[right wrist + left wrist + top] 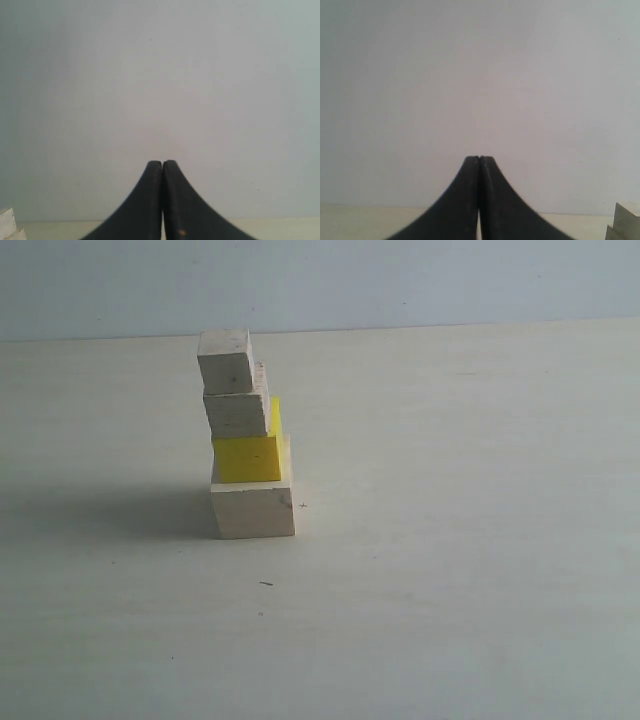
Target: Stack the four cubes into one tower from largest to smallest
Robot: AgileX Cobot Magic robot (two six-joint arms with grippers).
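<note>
In the exterior view the tower stands left of the middle. Its base is the large pale wood cube point(253, 510). On it sits the yellow cube point(249, 458), then the medium pale cube with grain lines point(236, 414), then the small pale cube point(224, 361), each a little askew. Neither arm shows in that view. My left gripper point(479, 159) is shut on nothing, facing the wall, with pale cube corners point(625, 225) at the frame's edge. My right gripper point(162, 163) is likewise shut and empty, with a pale cube corner point(7, 225) at the edge.
The pale tabletop point(450, 540) stretches all round the tower. A plain light wall point(400, 280) rises behind the table's far edge. A small dark speck point(266, 583) lies in front of the tower.
</note>
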